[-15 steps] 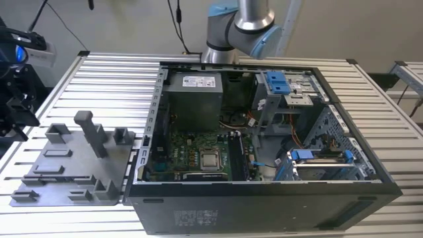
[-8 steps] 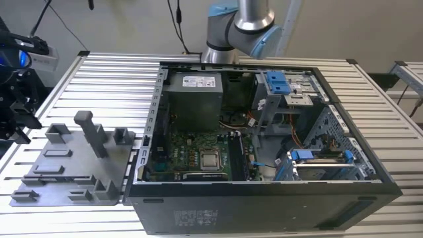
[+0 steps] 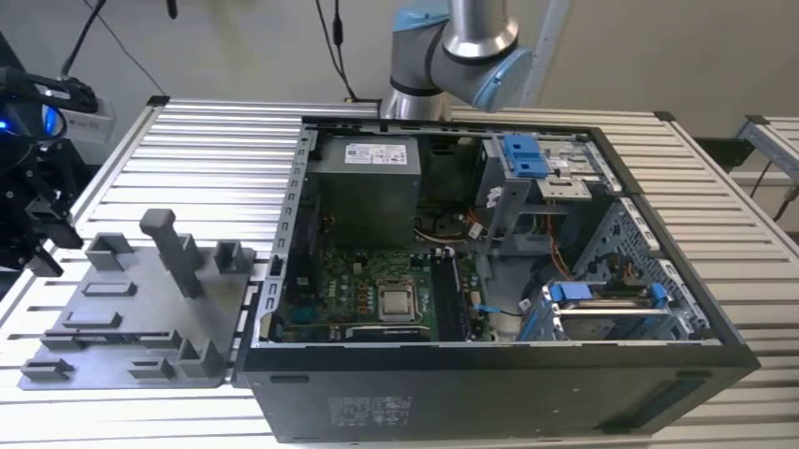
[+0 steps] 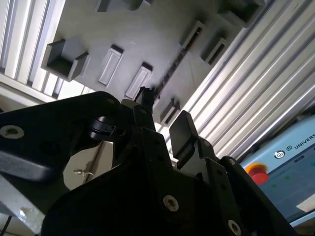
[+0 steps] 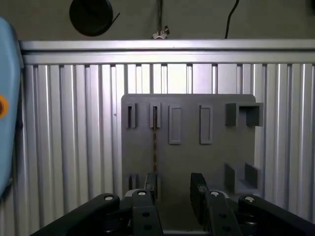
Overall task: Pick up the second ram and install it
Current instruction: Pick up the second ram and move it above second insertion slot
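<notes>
Ram (image 5: 154,142) seemingly edge-up, lengthwise on fixture (image 5: 216,160).

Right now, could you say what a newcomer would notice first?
The open black computer case with its green circuit board dominates the exterior view's middle. In the first wrist view, the open black gripper faces the grey fixture plate, where the thin dark ram stands edgewise.
</notes>
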Controlling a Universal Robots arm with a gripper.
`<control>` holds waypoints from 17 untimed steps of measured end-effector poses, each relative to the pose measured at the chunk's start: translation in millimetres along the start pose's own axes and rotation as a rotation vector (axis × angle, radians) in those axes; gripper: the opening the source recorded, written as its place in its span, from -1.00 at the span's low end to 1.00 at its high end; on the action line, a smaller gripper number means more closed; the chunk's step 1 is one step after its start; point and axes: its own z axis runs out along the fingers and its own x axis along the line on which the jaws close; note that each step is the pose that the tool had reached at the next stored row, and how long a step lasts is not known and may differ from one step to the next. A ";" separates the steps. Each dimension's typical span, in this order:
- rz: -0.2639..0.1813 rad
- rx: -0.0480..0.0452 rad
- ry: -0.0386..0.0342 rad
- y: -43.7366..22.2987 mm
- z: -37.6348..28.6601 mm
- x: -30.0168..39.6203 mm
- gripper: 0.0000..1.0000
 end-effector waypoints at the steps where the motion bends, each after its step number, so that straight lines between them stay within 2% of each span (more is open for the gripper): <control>1: -0.001 0.0002 0.0001 0.0 1.0 0.0 -0.16; 17: -0.017 0.0026 0.0004 -0.4 18.4 0.5 -0.16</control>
